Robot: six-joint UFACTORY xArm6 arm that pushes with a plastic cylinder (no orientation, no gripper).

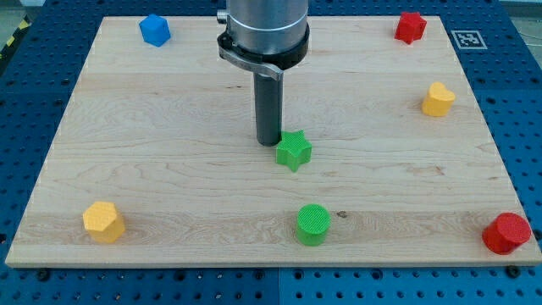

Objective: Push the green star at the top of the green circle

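The green star (294,151) lies near the middle of the wooden board (169,152). The green circle (313,224) lies below it, slightly to the view's right, near the board's bottom edge. My tip (269,141) rests on the board just left of the star's upper left point, touching or nearly touching it. The rod rises straight up from there to the arm's grey body at the view's top.
A blue block (155,30) lies at the top left. A red block (410,27) lies at the top right. A yellow heart-like block (438,100) is at the right. A yellow hexagon block (103,222) is at the bottom left. A red block (506,233) is at the bottom right.
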